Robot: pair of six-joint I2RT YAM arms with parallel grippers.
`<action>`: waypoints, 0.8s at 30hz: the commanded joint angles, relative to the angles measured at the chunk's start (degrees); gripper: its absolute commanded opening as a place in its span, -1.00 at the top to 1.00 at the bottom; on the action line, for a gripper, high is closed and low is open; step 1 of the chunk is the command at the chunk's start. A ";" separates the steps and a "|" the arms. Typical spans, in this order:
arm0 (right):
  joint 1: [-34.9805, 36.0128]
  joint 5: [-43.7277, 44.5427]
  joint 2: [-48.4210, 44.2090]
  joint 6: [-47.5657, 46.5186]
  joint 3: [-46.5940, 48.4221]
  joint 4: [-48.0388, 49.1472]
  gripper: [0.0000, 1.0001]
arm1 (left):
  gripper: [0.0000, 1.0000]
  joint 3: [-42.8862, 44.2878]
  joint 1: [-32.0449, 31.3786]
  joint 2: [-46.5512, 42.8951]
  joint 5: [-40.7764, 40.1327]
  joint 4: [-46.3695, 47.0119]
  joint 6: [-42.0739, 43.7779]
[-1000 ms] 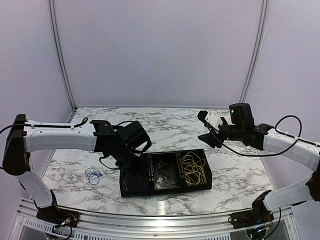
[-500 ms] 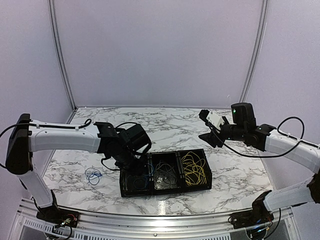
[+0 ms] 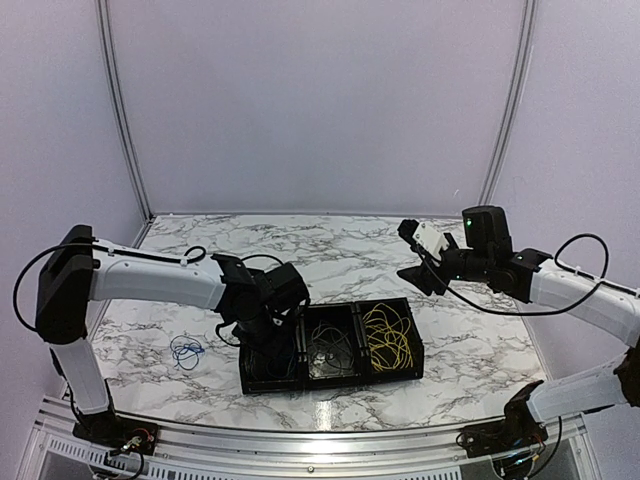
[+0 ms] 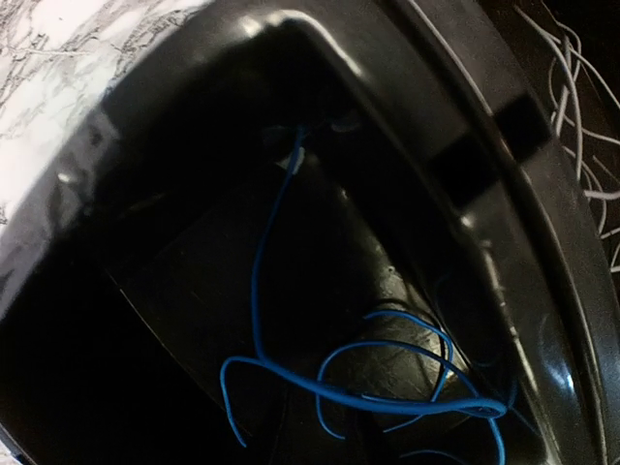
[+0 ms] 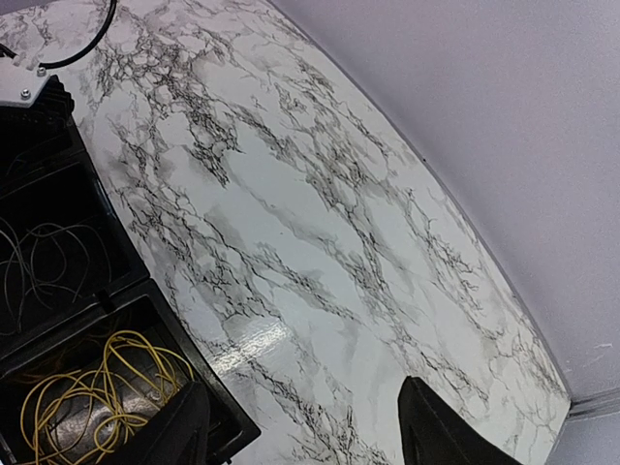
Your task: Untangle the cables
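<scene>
Cables (image 3: 385,338) fill a black tray (image 3: 330,381), left gripper (image 3: 271,327) over its left compartment.

In the top view, a three-compartment tray (image 3: 330,383) sits at the lower centre of the frame on the table (image 3: 480,350). One cable coil (image 3: 388,338) lies in its right compartment, a second coil (image 3: 330,350) in the middle one and a third coil (image 4: 387,387) in the left one, where the left gripper (image 3: 280,340) is down inside. A loose coil (image 3: 186,350) lies on the table well apart to the left of the tray, and the right gripper (image 3: 412,272) hangs above the table to the tray's upper right.
</scene>
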 commanded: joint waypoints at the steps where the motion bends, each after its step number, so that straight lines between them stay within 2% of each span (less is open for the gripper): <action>1: -0.26 0.04 -1.35 1.00 -0.42 0.82 -0.34 | 0.58 1.41 0.90 -1.27 -2.53 -1.61 -0.02; 4: -0.23 0.05 -1.32 0.86 -0.30 0.70 -0.34 | 0.56 2.78 1.23 -3.85 -2.57 -2.02 0.02; 6: -0.24 0.22 -1.22 0.75 -0.07 0.50 -0.34 | 0.46 4.29 1.32 -6.36 -1.75 -2.47 0.54; 10: -0.22 0.58 -1.06 0.43 0.39 0.19 -0.34 | 0.00 5.69 1.32 -12.19 -1.99 -6.39 1.30; 14: -0.22 0.47 -0.89 0.26 0.49 0.00 -0.34 | -0.21 2.20 1.85 -18.16 -6.00 -12.35 0.12; 17: -0.22 -0.36 -0.46 0.63 0.81 0.08 -0.34 | -0.25 -4.60 3.62 -23.09 -7.25 -13.08 -6.58; 24: -0.26 -1.72 0.99 0.92 2.15 -0.05 -0.34 | -0.22 -19.89 10.08 -33.38 -12.57 -13.81 -26.40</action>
